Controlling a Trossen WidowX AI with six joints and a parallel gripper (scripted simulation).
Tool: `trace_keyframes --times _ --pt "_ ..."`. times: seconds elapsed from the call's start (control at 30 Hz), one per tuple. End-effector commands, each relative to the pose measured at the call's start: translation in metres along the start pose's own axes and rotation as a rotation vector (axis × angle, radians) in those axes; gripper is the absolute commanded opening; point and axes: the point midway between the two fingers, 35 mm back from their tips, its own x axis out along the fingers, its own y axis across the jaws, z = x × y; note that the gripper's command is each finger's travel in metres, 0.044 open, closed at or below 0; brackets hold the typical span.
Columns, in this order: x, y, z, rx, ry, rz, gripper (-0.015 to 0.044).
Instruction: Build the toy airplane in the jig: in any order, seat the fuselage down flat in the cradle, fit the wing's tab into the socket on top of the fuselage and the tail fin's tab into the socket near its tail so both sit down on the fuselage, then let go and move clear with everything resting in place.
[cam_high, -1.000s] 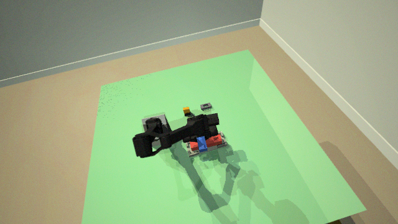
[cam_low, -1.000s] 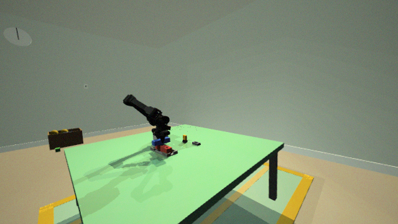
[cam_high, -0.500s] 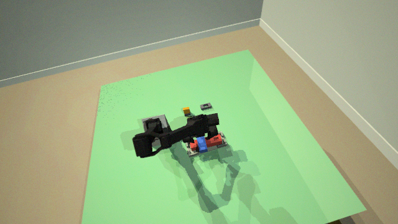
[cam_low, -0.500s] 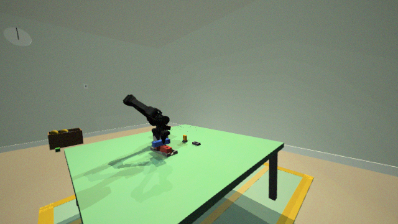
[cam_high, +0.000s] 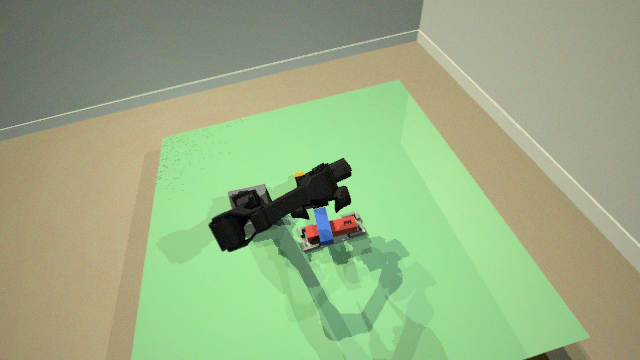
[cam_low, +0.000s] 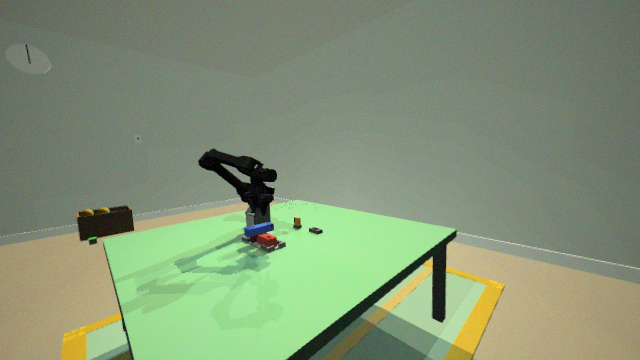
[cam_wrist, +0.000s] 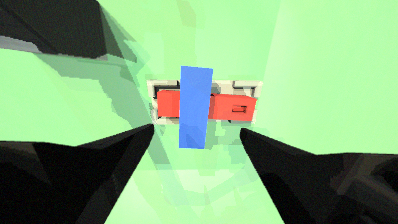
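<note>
The red fuselage (cam_high: 345, 226) (cam_low: 266, 239) (cam_wrist: 170, 104) lies in the pale grey cradle (cam_high: 361, 233) (cam_low: 276, 248) (cam_wrist: 165, 83). The blue wing (cam_high: 323, 227) (cam_low: 259, 229) (cam_wrist: 195, 107) rests crosswise on top of the fuselage and hides the socket beneath it; whether its tab is fully down cannot be told. The tail socket shows empty in the wrist view. The yellow tail fin (cam_high: 299, 175) (cam_low: 297, 220) stands upright behind the cradle, on a small dark base. My gripper (cam_high: 321, 210) (cam_low: 262, 207) (cam_wrist: 198, 130) is open and empty, above the wing, its fingers wide apart.
A small dark holder (cam_low: 315, 230) sits beside the tail fin. The arm's base (cam_low: 259, 216) stands on the green table (cam_high: 450, 280) (cam_low: 350, 270) behind the cradle. A brown box (cam_low: 106, 225) is beyond the table's left edge.
</note>
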Motion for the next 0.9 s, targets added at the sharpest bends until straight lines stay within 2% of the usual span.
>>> trace_keyframes --times 0.0,0.1,0.17,0.67,0.87 --pt "-0.0141 0.0013 -0.0005 0.009 0.001 0.007 0.0440" --pt "-0.0140 -0.0003 0.0002 0.024 0.001 0.006 0.0440" --pt "-0.0138 -0.0004 0.0001 0.146 0.001 0.006 0.0440" --pt "-0.0109 -0.0015 -0.0008 1.569 0.006 0.004 0.0440" --pt "-0.0108 -0.0016 -0.0008 1.630 0.006 0.004 0.0440"
